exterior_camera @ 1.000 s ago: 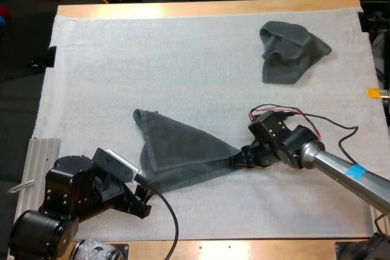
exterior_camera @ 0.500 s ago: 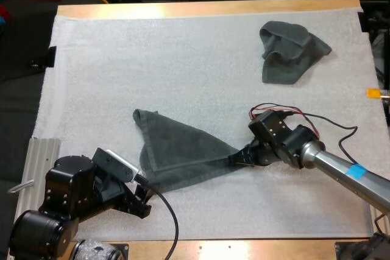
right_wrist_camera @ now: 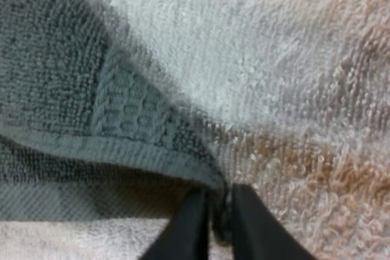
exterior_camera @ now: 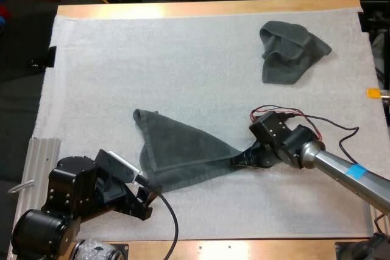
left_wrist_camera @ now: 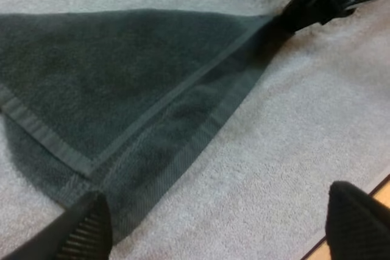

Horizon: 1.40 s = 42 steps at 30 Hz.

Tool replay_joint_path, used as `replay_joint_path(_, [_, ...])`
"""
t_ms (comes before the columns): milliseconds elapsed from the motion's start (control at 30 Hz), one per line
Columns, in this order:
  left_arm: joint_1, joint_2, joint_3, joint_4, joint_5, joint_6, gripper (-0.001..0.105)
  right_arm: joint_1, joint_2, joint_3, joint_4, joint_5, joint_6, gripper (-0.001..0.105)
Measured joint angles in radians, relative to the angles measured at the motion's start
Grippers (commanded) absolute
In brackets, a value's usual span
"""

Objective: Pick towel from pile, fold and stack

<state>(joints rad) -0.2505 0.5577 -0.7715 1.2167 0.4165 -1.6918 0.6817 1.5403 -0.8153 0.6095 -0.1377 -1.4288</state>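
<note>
Right wrist view: pinched narrow on a corner of the spread towel (right_wrist_camera: 73, 89) with right gripper (right_wrist_camera: 218, 202). Held wide apart with left gripper (left_wrist_camera: 219, 226), clear of cloth, high above its near edge. Laid flat mid-mat (exterior_camera: 152, 59); well apart at far right, crumpled towel (exterior_camera: 291, 50).

No word, number, brand or sign can be read anywhere. The spread towel (exterior_camera: 183, 153) near the middle of the mat (exterior_camera: 122, 59) and the crumpled towel (exterior_camera: 291, 50) at about 1 o'clock are plain woven cloth, with no legible tag or print.
</note>
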Motion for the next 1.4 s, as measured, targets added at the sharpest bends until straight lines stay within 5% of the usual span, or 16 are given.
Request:
replay_joint_path(100, [0.0,0.0,0.0,0.0,0.0,0.0,0.069,0.0,0.0,0.0,0.0,0.0,0.0,0.051])
replay_joint_path(433, [0.0,0.0,0.0,0.0,0.0,-0.002,0.069,0.0,0.034,0.0,-0.027,0.0,0.0,0.047])
replay_joint_path(500, [0.0,0.0,0.0,0.0,0.0,-0.002,0.069,0.0,0.042,0.0,-0.027,0.0,0.0,0.043])
replay_joint_path(667, [0.0,0.0,0.0,0.0,0.0,-0.002,0.069,0.0,0.043,0.0,-0.028,0.0,0.0,0.008])
replay_joint_path(733, [0.0,0.0,0.0,0.0,0.0,-0.002,0.069,0.0,0.045,0.0,-0.028,0.0,0.0,0.002])
replay_joint_path(1067, [0.0,0.037,0.031,-0.007,-0.073,-0.116,0.069,0.0,0.055,0.0,-0.028,-0.009,0.0,0.001])
replay_joint_path(1400, [0.0,0.298,0.094,-0.009,-0.09,-0.186,0.069,0.0,0.055,0.0,0.011,-0.012,0.0,0.001])
